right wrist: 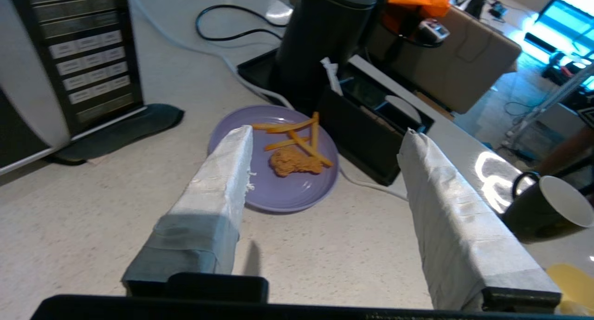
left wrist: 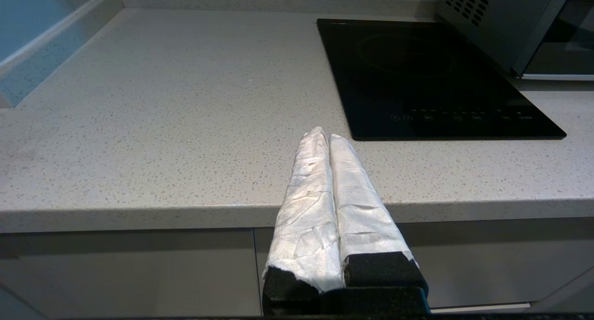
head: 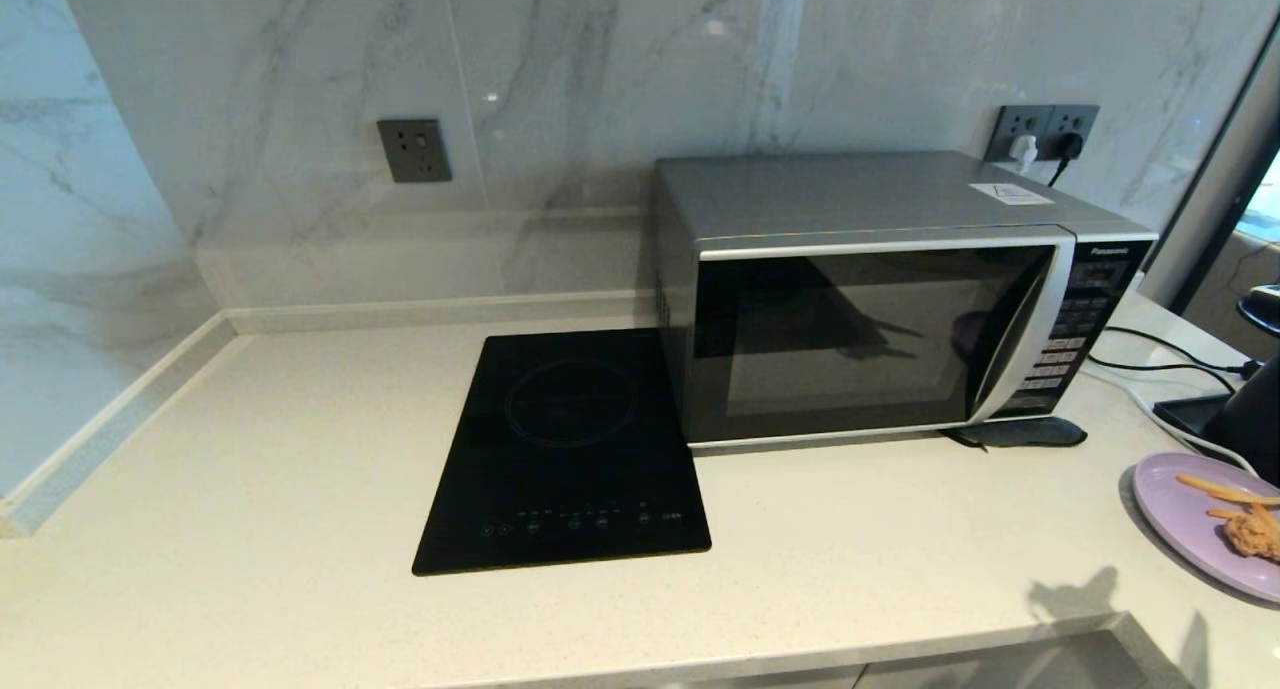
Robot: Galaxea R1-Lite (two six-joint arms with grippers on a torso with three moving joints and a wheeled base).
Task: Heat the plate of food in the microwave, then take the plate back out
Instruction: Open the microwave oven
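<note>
The microwave (head: pixel 880 299) stands at the back right of the counter with its dark door closed. The lilac plate of food (head: pixel 1195 519) lies on the counter to its right, cut by the head view's edge. In the right wrist view the plate (right wrist: pixel 287 190) with fries and a fried piece lies just beyond my right gripper (right wrist: pixel 327 134), which is open above the counter with nothing between its white-wrapped fingers. My left gripper (left wrist: pixel 325 136) is shut and empty, hovering over the counter's front edge, left of the cooktop. Neither gripper shows in the head view.
A flat black cooktop (head: pixel 565 454) lies left of the microwave. A dark pad (head: pixel 1020 432) lies at the microwave's front right corner. Behind the plate are a black tray (right wrist: pixel 371 120), a dark appliance (right wrist: pixel 320 36) and cables (head: pixel 1160 359). A black mug (right wrist: pixel 543 208) sits at the right.
</note>
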